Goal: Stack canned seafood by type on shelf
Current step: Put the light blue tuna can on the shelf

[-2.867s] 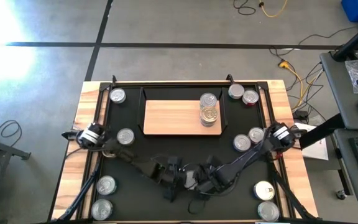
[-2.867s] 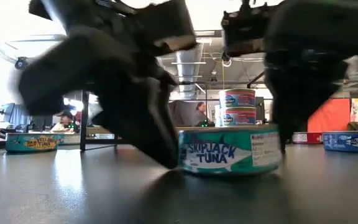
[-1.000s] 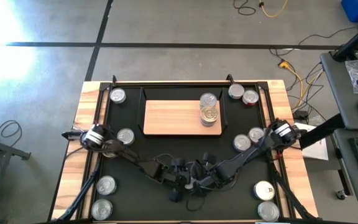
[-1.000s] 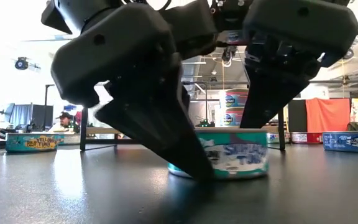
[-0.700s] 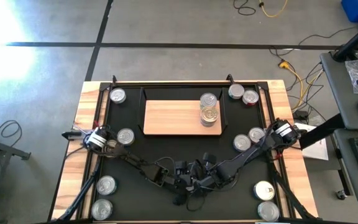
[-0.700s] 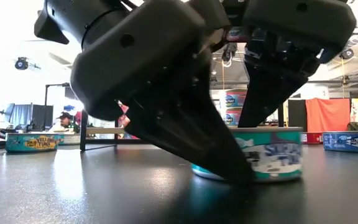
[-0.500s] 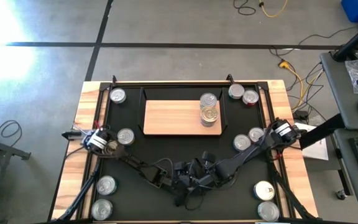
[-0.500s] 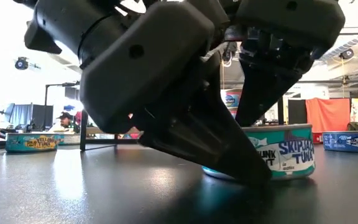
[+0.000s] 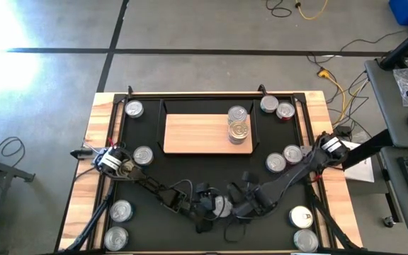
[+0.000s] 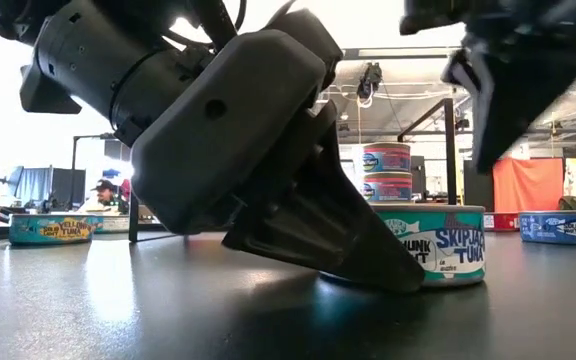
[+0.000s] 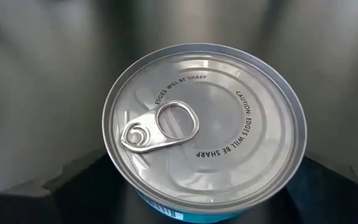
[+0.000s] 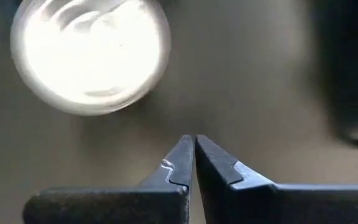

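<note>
A teal tuna can (image 11: pixel 204 134) is seen on the black mat (image 9: pixel 190 166) near the table's front edge, flanked by the fingers (image 10: pixel 298 215) of the left gripper (image 9: pixel 214 206), spread wide and lowered around it. The right gripper (image 12: pixel 194 163), fingers pressed together and holding nothing, is raised just beside it. The wooden shelf (image 9: pixel 193 133) carries cans (image 9: pixel 239 127) stacked at its right end; other cans are scattered on the mat
</note>
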Robot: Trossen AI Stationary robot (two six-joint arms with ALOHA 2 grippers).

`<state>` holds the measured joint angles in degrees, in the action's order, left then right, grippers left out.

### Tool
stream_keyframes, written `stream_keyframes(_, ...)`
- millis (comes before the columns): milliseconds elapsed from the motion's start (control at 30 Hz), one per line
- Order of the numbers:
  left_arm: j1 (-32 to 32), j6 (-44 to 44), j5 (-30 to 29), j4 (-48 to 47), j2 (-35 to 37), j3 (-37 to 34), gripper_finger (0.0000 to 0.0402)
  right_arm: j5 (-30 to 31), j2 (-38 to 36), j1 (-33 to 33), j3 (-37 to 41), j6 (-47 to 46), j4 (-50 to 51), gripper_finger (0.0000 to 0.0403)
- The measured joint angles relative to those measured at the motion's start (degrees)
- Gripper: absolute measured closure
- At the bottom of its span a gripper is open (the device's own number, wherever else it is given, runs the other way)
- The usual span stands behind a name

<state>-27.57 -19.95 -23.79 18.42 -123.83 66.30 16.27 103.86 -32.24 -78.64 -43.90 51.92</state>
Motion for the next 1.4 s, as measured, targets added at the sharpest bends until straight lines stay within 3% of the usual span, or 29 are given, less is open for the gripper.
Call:
stream_keyframes(400, 0.2, 1.4, 0.5, 1.7, 0.0, -0.2, 0.0002, -4.9, 5.9, 2.0, 1.0, 5.1, -25.5, 0.0390)
stream_keyframes(567, 0.3, 1.4, 0.6, 1.4, 0.0, -0.3, 0.0002, -5.8, 5.2, 2.3, 0.0, 5.1, -21.4, 0.0390)
stream_keyframes(900, 0.3, 1.0, 0.8, 0.9, 0.1, -0.7, 0.0002, -5.8, 2.1, 0.1, 0.8, 5.0, -3.6, 0.0390)
stream_keyframes(1033, 0.3, 0.9, 0.8, 0.9, 0.1, -0.7, 0.0002, -6.1, 3.1, -0.2, 3.9, 4.8, -7.3, 0.0390)
stream_keyframes(1233, 0.3, 0.9, 0.5, 0.9, 0.1, -0.8, 0.0002, -6.0, 3.5, 0.7, 5.6, 7.0, -20.9, 0.0390)
stream_keyframes(1400, 0.2, 0.8, 0.2, 1.6, 0.2, -1.0, 0.0001, -6.9, 3.5, 2.2, 5.7, 7.4, -23.0, 0.0390)
